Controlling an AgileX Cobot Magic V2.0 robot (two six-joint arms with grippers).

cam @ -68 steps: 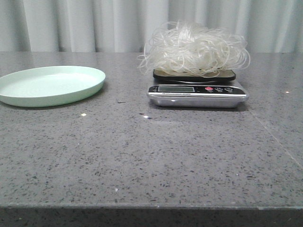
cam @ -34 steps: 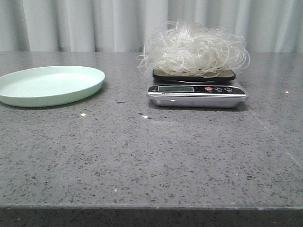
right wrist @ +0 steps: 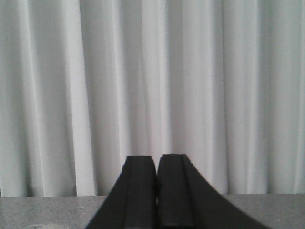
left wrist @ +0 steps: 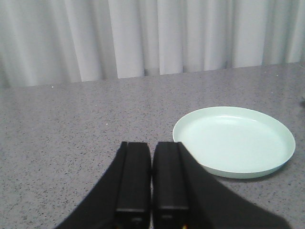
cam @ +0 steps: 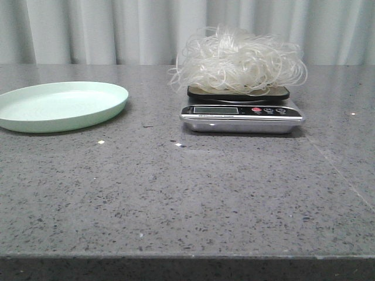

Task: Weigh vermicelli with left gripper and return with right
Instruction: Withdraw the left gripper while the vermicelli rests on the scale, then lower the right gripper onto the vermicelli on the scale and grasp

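While the vermicelli (cam: 239,60) rests heaped on the kitchen scale (cam: 241,111) for weighing, the mint plate (cam: 61,106) sits empty on the bench (cam: 187,193), awaiting its return. Left gripper (left wrist: 151,179) and right gripper (right wrist: 157,191): fingers together, holding nothing.

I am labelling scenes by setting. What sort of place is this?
Probably a staged kitchen-style test bench: a grey speckled stone countertop, a digital kitchen scale carrying vermicelli, a pale green plate, and a white curtain behind.

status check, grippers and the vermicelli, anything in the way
Left gripper shut, empty. Right gripper shut, empty. Vermicelli piled on scale; green plate bare. Nothing blocking.
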